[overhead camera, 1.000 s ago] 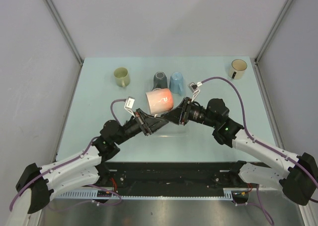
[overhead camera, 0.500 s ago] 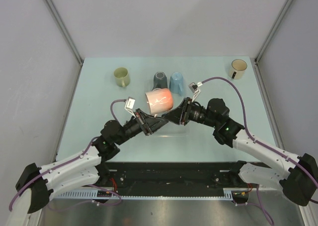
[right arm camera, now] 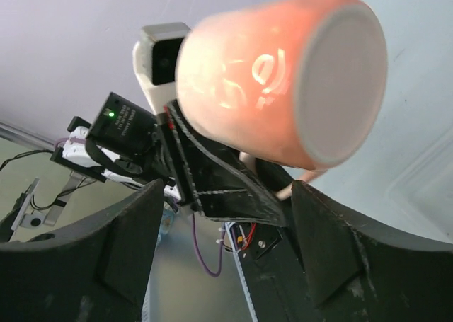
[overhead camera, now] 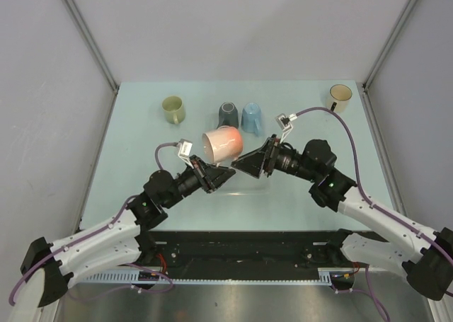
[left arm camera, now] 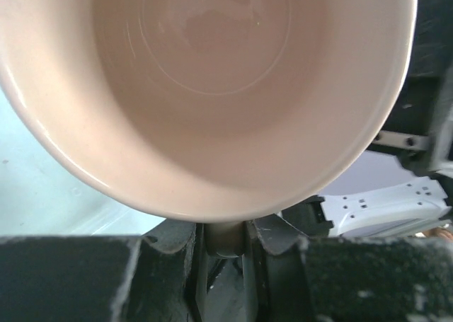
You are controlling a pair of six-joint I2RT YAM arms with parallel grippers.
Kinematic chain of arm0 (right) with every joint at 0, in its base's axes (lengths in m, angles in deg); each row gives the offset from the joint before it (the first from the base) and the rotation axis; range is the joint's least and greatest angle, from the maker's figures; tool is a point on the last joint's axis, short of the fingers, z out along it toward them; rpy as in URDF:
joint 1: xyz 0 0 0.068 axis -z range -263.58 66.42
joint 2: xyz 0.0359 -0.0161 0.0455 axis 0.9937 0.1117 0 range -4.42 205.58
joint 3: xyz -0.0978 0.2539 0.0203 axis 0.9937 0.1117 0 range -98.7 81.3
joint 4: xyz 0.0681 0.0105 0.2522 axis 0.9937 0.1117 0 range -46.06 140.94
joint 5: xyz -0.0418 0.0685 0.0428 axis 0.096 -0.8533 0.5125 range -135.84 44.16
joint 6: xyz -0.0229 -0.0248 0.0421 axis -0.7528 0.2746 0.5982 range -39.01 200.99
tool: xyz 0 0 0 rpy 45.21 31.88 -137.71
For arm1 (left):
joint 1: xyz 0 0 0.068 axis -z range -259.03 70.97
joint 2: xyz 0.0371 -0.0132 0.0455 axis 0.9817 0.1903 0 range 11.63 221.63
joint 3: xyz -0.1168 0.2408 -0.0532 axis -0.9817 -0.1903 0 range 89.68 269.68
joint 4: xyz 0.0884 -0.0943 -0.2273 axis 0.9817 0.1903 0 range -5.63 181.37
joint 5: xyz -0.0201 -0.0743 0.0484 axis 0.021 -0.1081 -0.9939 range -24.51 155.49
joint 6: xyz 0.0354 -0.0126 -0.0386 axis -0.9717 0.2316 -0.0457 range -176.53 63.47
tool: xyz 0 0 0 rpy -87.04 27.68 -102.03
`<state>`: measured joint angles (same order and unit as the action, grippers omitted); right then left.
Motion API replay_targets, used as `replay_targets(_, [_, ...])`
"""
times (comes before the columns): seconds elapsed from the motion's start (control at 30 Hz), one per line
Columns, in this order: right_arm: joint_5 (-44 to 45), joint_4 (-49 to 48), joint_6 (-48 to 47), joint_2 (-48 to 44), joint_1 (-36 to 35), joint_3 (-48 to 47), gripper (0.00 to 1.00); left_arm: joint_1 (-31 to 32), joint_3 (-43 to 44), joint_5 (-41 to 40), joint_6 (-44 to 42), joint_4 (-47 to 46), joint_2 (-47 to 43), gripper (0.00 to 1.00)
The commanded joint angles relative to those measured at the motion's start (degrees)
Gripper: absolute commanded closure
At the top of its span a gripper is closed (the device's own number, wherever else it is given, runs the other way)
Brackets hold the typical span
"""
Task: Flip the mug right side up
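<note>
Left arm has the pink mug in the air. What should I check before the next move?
1. Left gripper shut on the pink mug's handle: ok.
2. Right gripper open, off the mug: ok.
3. Mug right side up: not ok; on its side, mouth toward the left wrist.
4. Mug off the table: ok.
5. Gap to the dark cup and blue cup behind: cannot tell.
</note>
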<state>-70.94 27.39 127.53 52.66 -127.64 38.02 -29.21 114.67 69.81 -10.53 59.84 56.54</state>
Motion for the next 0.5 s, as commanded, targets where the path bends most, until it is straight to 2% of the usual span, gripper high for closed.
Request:
replay_targets(0.0, [0.0,3.6,-1.8,-3.1,0.9,-3.7,0.19,0.3,4.6,-3.1,-4.1,-1.5,-2.6,1.0])
replay_targets(0.2, [3.9,13.6,-5.6,-10.0,2.4,-3.8,0.16,-0.6,7.6,-7.3,-10.5,4.6,-5.7,1.0])
replay_targets(0.33, [5.1,18.0,-6.9,-13.0,3.2,-3.8,0.16,-3.4,10.8,-9.7,-13.2,9.5,-6.6,1.0])
replay_targets(0.43, [7.9,22.9,-8.2,-14.6,3.3,-4.8,0.16,-7.4,16.4,-13.4,-17.3,19.7,-5.9,1.0])
replay_targets(0.47, [9.0,26.0,-8.7,-15.0,3.3,-5.1,0.16,-8.9,20.0,-14.7,-18.3,26.5,-4.5,1.0])
